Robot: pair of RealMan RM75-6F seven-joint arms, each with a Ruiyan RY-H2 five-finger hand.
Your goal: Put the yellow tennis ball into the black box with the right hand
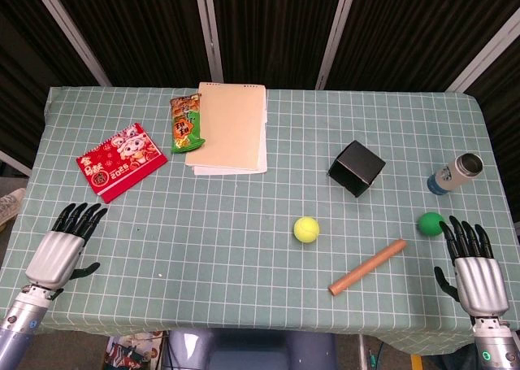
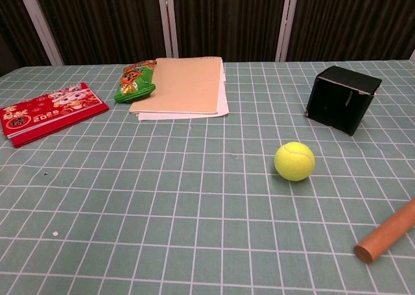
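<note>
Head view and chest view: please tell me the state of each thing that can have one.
yellow tennis ball: free on the cloth, outside the box
black box: nothing visibly in it
left robot hand: open, holding nothing
right robot hand: open, holding nothing
bottle: standing upright
manila folder: closed
snack packet: looks sealed

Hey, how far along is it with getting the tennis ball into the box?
Nothing looks done yet. The yellow tennis ball sits on the tablecloth, apart from the black box. The right hand is open near the table edge, holding nothing. Reaching, grasping, carrying and dropping the ball all remain.
</note>
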